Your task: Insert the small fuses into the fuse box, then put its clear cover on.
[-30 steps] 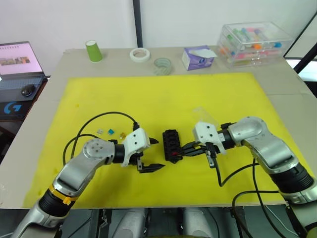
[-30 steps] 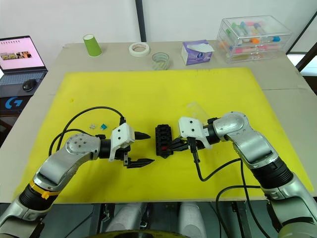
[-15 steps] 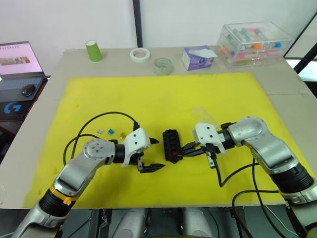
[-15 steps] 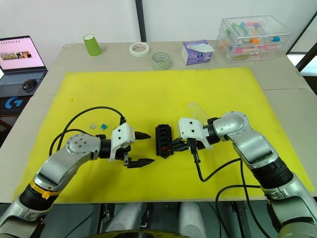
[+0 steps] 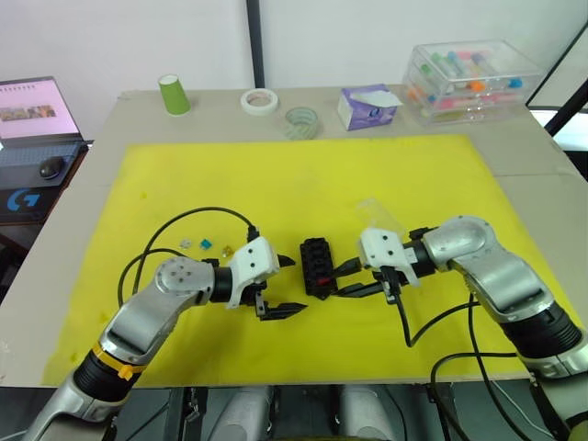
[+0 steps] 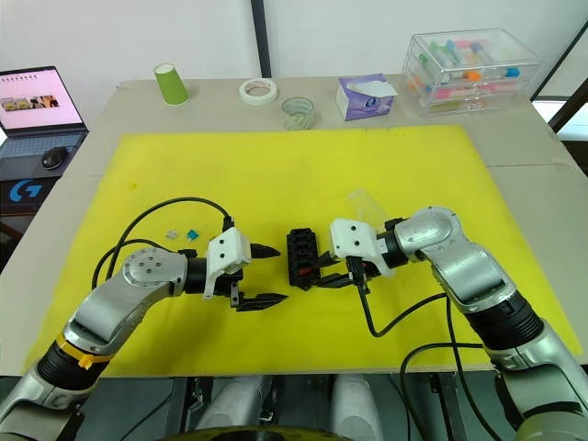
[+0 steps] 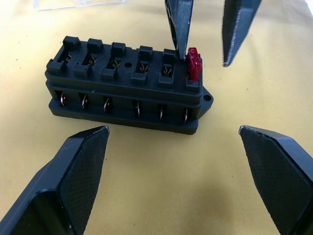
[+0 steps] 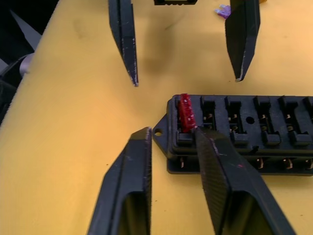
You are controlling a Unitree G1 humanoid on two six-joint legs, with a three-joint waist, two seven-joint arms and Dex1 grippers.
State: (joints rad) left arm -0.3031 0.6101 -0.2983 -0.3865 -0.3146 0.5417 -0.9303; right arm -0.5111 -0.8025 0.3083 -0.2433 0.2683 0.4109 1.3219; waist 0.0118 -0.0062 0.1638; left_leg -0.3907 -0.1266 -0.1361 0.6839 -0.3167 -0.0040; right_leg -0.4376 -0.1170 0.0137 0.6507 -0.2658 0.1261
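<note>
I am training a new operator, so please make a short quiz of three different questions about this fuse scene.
1. True or false: a red fuse stands in an end slot of the fuse box.
2. How many slots look empty?
3. The right gripper is: A) open beside the red fuse, B) shut on the clear cover, C) over the tape rolls.

Key: 1 true; 2 five; 3 A.

Both arms reach inward, low over the worktop (image 5: 276, 175), their hands facing each other. The left hand (image 5: 287, 286) has its two fingers spread wide apart. The right hand (image 5: 347, 279) has its fingers parted, nothing between them.
</note>
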